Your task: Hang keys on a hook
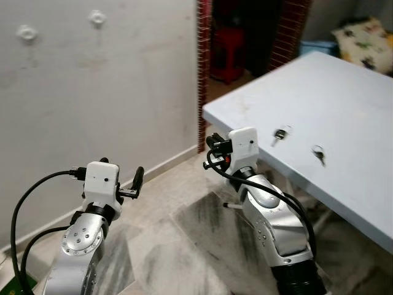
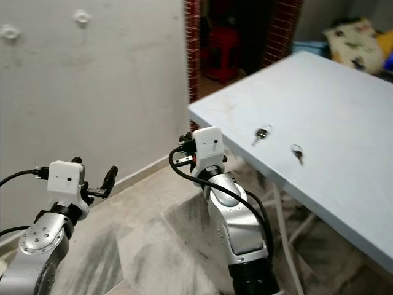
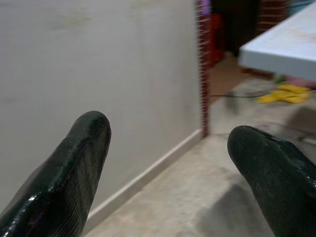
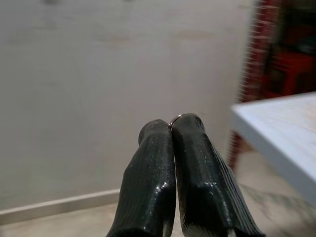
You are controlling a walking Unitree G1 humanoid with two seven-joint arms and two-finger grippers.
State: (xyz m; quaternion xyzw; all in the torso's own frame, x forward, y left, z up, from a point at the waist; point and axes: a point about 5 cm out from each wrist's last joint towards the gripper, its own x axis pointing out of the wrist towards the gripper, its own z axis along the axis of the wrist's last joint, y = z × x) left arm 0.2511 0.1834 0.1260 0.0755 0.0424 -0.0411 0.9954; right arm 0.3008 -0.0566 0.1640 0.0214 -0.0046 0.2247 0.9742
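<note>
Two white hooks stick out of the grey wall, high on my left. My right gripper is raised beside the corner of the light blue table and faces the wall. Its fingers are pressed together, and a thin arc of a metal key ring peeks out at their tips. Two more keys lie on the tabletop. My left gripper is held low in front of the wall, open and empty, with its fingertips wide apart.
A red brick doorway edge ends the wall, with a red stool in the dark room behind. A patterned cushion lies beyond the table. A yellow object and a black cable lie on the floor under the table.
</note>
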